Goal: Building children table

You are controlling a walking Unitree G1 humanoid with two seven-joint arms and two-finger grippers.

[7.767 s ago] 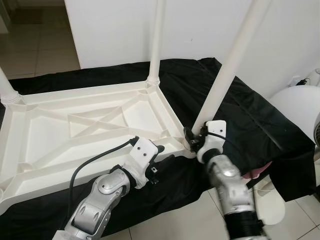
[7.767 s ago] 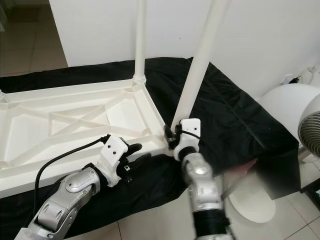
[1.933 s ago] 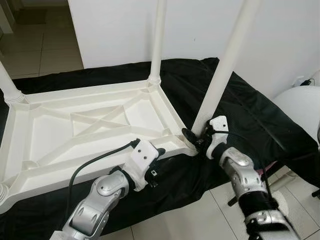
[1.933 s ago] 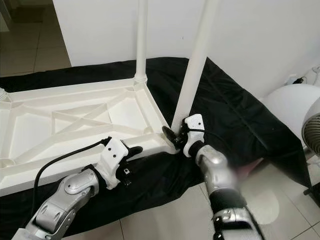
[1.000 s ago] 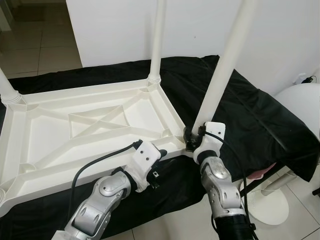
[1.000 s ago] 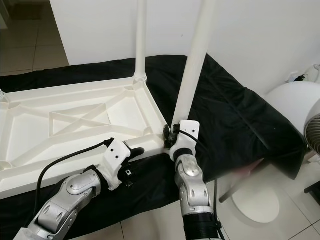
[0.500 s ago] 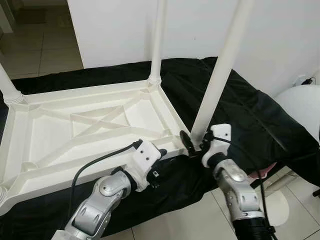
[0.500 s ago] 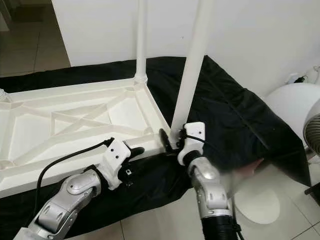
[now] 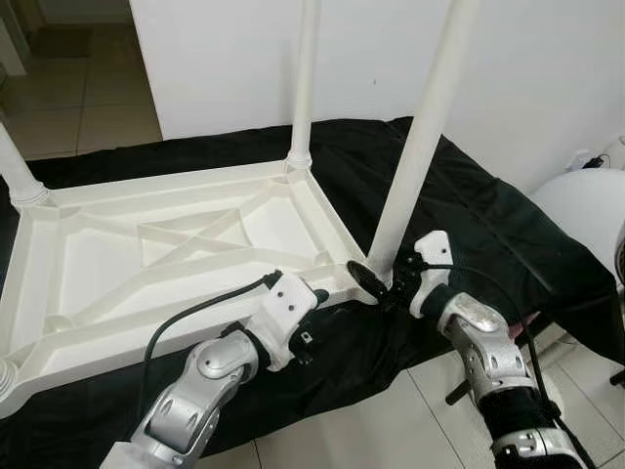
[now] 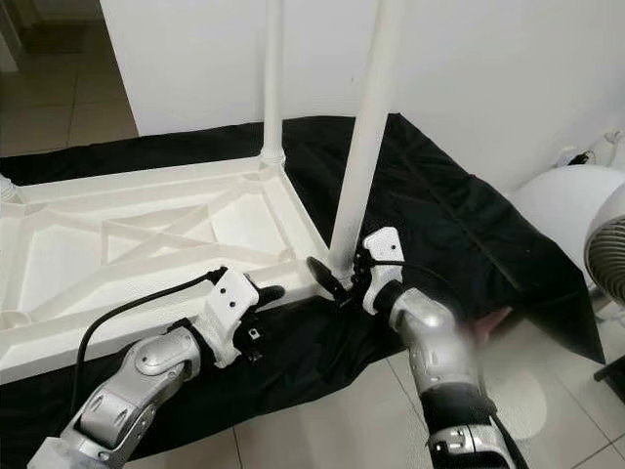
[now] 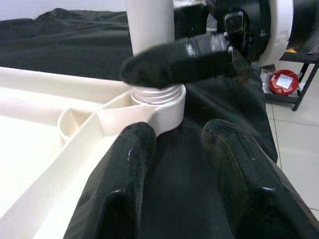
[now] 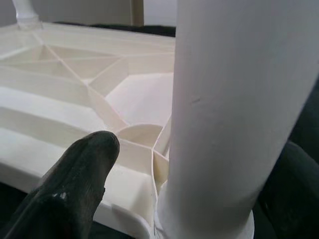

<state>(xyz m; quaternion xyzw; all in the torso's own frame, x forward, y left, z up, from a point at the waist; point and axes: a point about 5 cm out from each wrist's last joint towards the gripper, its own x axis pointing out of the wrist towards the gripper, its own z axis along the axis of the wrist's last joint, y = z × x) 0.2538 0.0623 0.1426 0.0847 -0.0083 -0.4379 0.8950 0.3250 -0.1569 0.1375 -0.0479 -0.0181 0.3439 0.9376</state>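
Note:
A white plastic table top lies upside down on a black cloth. Two long white legs stand at its right corners, the far leg and the near leg. My right gripper straddles the base of the near leg just above its threaded socket. One finger stands a little apart from the leg, so the gripper is open around it. My left gripper hovers above the cloth by the table's near rim, open with only cloth between its fingers.
Another leg stands at the table's far left corner. A large round white object sits on the floor at the right. A white wall rises close behind the table. Tiled floor runs along the near side.
My right wrist has rolled from upright to tilted outward around the near leg's base. The left arm and the table have stayed put.

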